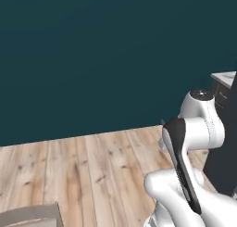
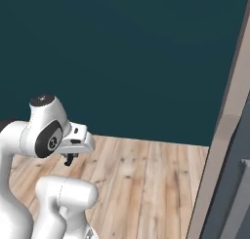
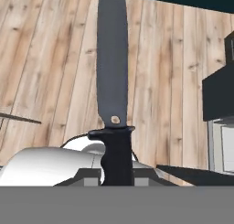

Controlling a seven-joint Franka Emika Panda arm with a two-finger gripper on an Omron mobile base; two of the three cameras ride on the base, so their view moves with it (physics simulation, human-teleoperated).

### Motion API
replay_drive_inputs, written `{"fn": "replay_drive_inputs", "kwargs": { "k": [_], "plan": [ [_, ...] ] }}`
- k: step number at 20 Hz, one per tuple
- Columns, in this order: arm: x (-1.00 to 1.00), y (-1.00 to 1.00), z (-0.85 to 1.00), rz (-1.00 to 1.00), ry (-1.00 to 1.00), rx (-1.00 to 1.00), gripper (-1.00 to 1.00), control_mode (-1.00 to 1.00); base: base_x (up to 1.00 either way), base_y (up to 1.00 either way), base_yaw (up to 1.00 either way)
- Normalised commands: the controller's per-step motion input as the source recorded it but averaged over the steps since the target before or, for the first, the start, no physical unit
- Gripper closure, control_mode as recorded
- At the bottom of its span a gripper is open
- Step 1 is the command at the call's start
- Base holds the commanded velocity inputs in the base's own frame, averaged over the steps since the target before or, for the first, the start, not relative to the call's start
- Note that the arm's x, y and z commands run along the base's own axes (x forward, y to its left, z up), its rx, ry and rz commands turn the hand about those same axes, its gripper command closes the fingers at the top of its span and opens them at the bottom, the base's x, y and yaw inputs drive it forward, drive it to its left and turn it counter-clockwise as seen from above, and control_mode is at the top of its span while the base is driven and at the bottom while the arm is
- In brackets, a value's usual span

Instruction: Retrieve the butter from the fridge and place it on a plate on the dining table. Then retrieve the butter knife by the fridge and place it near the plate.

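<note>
Above the wooden floor [image 2: 146, 184], the arm folds upright, jaws clamped on the butter knife [image 3: 113, 81], hand level.

Flat even rendered light, soft pics, no glare.

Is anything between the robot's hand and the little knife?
No. The gripper is already shut on the butter knife, whose dark handle sits between the fingers with the blade pointing out over the wooden floor. The plate it must go beside is not in sight.
</note>
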Motion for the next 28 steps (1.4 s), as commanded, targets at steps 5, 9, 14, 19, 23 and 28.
{"fn": "replay_drive_inputs", "kwargs": {
  "k": [5, 9, 14, 19, 23, 28],
  "plan": [
    [0.0, 0.0, 0.0, 0.0, 0.0, 0.0, 1.0, 1.0, 1.0, 0.06, 0.0],
    [0.0, 0.0, 0.0, 0.0, 0.0, 0.0, 1.0, 1.0, 1.0, 0.29, 0.0],
    [0.0, 0.0, 0.0, 0.0, 0.0, 0.0, 1.0, 1.0, 1.0, 0.19, 0.07],
    [0.0, 0.0, 0.0, 0.0, 0.0, 0.0, 1.0, 1.0, 1.0, 0.48, 0.2],
    [0.0, 0.0, 0.0, 0.0, 0.0, 0.0, 1.0, 1.0, 1.0, 0.73, 0.41],
    [0.0, 0.0, 0.0, 0.0, 0.0, 0.0, 1.0, 1.0, 0.91, 0.6, 0.54]
  ]
}}
